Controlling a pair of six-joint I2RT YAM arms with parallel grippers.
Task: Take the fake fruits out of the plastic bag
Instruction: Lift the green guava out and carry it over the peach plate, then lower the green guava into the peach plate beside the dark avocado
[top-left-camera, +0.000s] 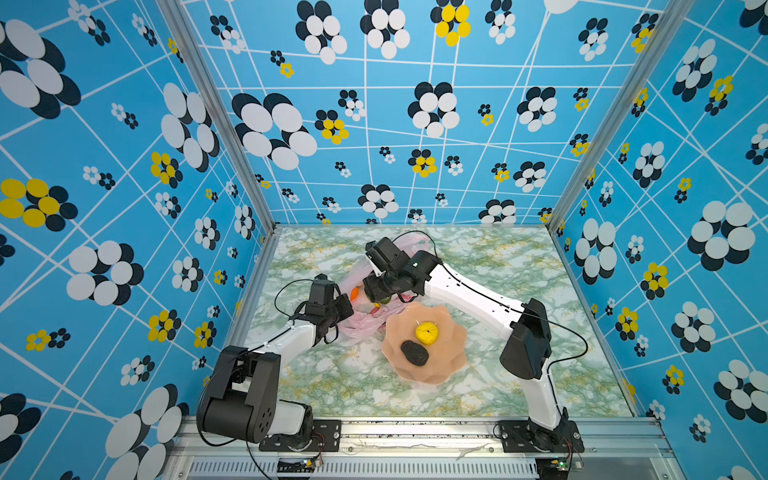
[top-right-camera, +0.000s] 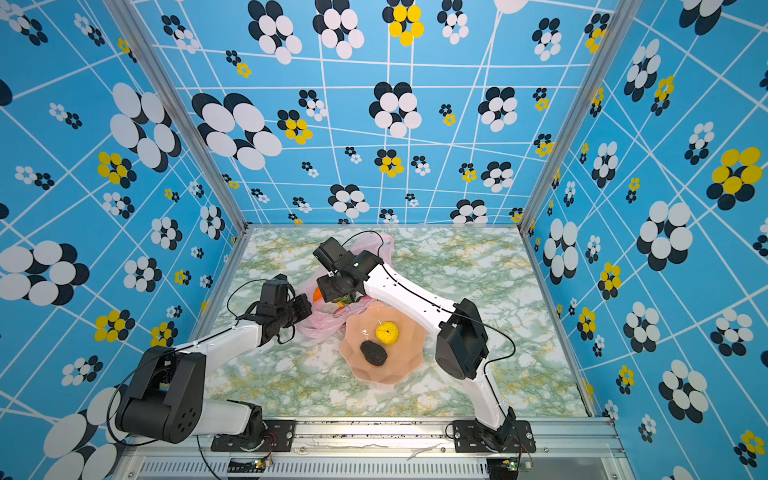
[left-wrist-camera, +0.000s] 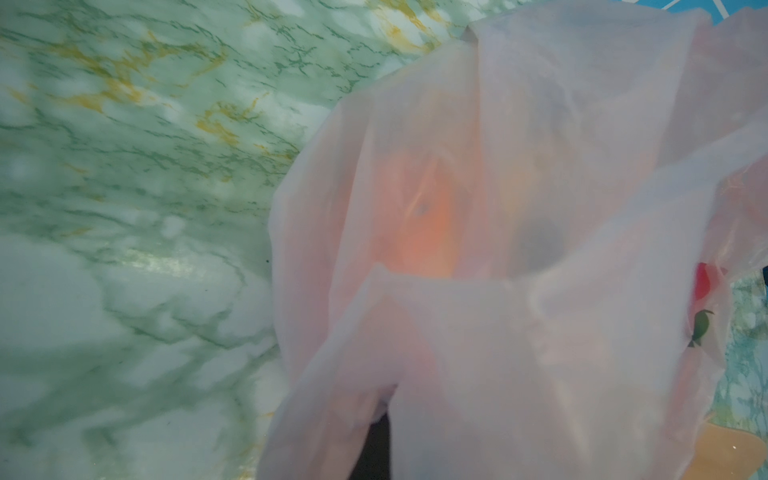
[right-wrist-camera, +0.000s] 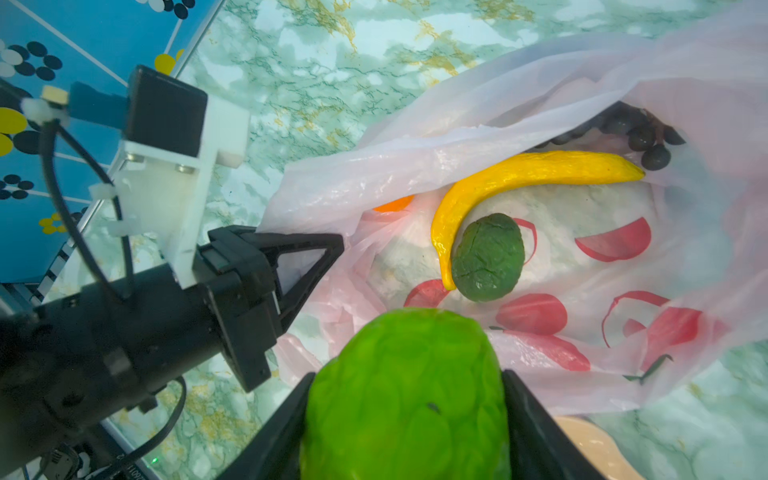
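Centrally, your right pincer (right-wrist-camera: 407, 374) stood part-spread, its two jaws clasping a bright green fruit (right-wrist-camera: 403, 419) by the flanks above the mouth of the plastic bag (right-wrist-camera: 457, 141). Whether that fruit had fully cleared the film could not be told. Your left pincer (right-wrist-camera: 330, 248) was pressed together on the bag's rim, pinching the thin pink film and holding the mouth open.

Inside the bag, four of the fake fruits lay in view:
- a long yellow banana (right-wrist-camera: 519, 174);
- a dark green fruit (right-wrist-camera: 488, 257) touching the banana's narrow end;
- a dark purple grape bunch (right-wrist-camera: 640, 129) deeper in, just beyond the banana;
- a small orange (right-wrist-camera: 395, 203), half hidden under a fold near the left pincer.

Outward, in both top views, the bag lay left of the middle of the desk (top-left-camera: 540, 257) and reached toward its far edge. A peach scalloped bowl (top-left-camera: 446, 361) sat just beside the bag, nearer the front edge. It held a yellow ribbed fruit (top-left-camera: 427, 332) and a dark avocado (top-left-camera: 414, 353), close together.

By these signs you were partway through: two fruits were out, one was in the grip, and at least four were left in the bag. Others may have been hidden under the folds.
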